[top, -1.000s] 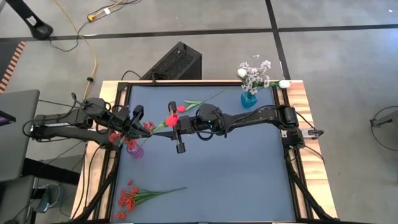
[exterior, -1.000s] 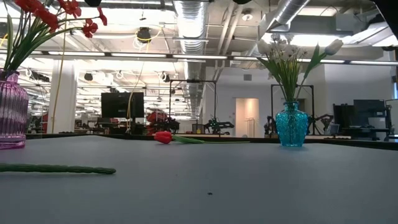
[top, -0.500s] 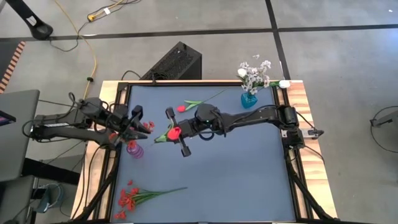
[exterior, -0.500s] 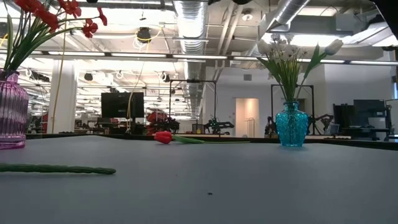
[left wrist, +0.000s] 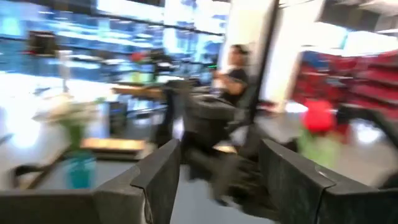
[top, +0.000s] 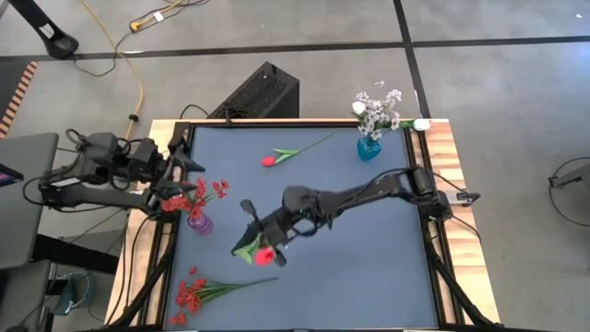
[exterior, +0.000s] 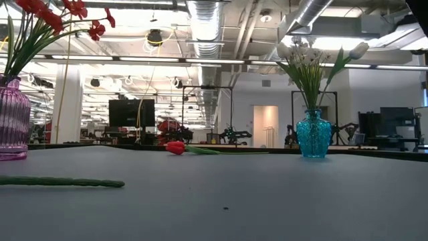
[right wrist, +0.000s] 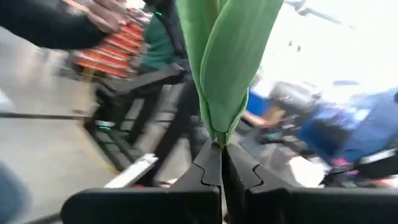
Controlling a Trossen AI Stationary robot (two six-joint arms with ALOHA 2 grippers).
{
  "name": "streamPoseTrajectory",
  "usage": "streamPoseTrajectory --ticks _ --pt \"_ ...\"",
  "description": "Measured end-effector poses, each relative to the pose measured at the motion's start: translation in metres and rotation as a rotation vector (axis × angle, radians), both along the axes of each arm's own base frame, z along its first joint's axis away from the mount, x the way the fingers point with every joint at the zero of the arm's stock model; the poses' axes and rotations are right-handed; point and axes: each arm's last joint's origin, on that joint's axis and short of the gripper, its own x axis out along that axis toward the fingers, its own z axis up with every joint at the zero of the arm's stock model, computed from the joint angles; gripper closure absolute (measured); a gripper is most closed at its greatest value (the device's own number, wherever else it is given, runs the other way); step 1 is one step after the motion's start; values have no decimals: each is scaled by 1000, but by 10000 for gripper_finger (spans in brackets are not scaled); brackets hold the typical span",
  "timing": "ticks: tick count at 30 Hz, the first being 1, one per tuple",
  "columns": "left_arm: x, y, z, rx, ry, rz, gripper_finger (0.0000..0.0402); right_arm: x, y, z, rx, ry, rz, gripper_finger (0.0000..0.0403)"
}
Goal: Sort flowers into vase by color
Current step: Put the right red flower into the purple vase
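My right gripper (top: 257, 243) is over the table's middle-left, toward the near edge, shut on a red tulip (top: 265, 255) with green leaves (right wrist: 222, 62). My left gripper (top: 182, 162) is open and empty at the table's left edge, beyond the pink vase (top: 200, 222); its fingers stand apart in its wrist view (left wrist: 217, 177). The pink vase holds red flowers (top: 197, 193) by their stems. A blue vase (top: 369, 148) at the far right holds white flowers (top: 376, 111). A second red tulip (top: 269, 160) and a red blossom cluster (top: 195, 291) lie on the table. My right gripper pinches the tulip between its two shut fingertips, at the base of the leaves (right wrist: 218, 138), where they meet the stem. The leaves stand straight out beyond the fingertips. The arm reaches in from the table's right. The low view shows no tulip under it, so the flower is lifted clear.
In the low view the pink vase (exterior: 12, 120) stands at the left, the blue vase (exterior: 313, 134) at the right, the lying tulip (exterior: 175, 147) between them and a green stem (exterior: 60, 181) nearer. A black box (top: 261, 92) sits beyond the far edge.
My right gripper has carried the red tulip from beside the pink vase toward the table's near edge, turning as it went. My left gripper has drawn back from the vase toward the table's left and far edge.
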Motion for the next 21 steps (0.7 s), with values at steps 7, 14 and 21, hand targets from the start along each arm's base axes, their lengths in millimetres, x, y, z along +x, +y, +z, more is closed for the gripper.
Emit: streamPoseTrajectory --ticks 7,14,21 --pt "-14 3 -3 -5 22 118 197 22 3 -52 -65 -180 -251 382" --pt "-16 4 -8 -15 72 145 198 40 -25 -53 39 -176 -276 382" --pt "-14 4 -12 -16 94 150 198 55 -38 -57 98 -153 -245 382"
